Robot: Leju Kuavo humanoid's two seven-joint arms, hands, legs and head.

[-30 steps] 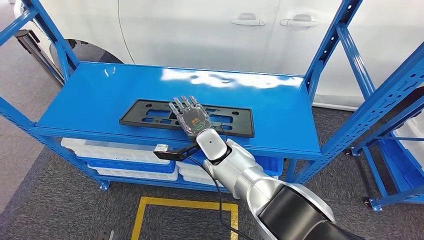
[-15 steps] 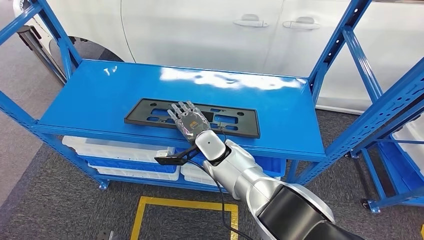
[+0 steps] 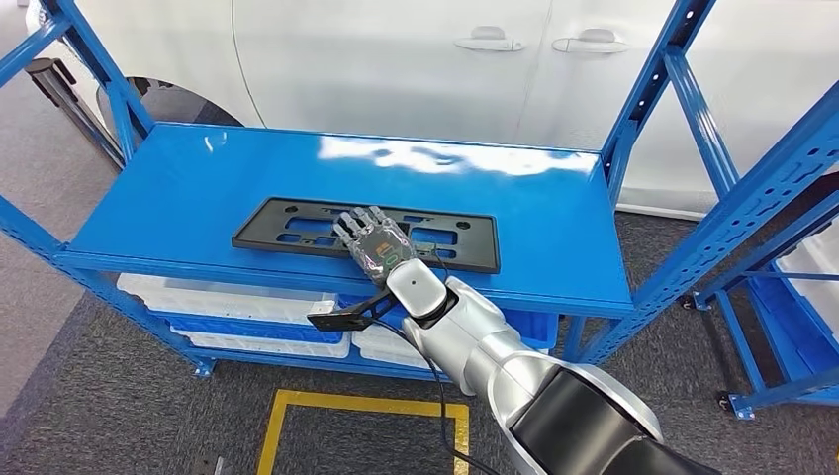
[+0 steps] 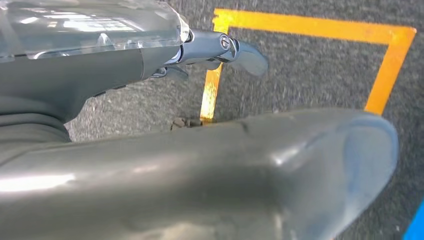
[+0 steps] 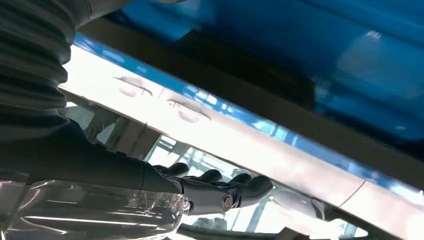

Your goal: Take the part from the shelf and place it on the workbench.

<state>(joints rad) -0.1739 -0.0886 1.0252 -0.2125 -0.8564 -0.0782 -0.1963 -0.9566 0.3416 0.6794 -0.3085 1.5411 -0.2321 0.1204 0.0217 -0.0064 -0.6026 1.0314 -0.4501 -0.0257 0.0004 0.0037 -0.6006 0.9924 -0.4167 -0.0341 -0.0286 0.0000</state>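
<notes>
The black plate frame (image 3: pixel 366 234) lay flat on the blue shelf (image 3: pixel 198 198). The right hand (image 3: pixel 376 244) rested over its middle, fingers extended and slightly apart, gripping nothing. The left hand (image 4: pixel 220 50) hung over the floor, open.

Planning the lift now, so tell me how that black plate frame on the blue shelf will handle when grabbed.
The black plate frame looks thin and full of cut-outs, so probably light and somewhat flexible along its length. It lies flat on the glossy shelf top, so it may slide rather than lift if pushed. The right hand sits near its middle, which should limit sagging.
</notes>
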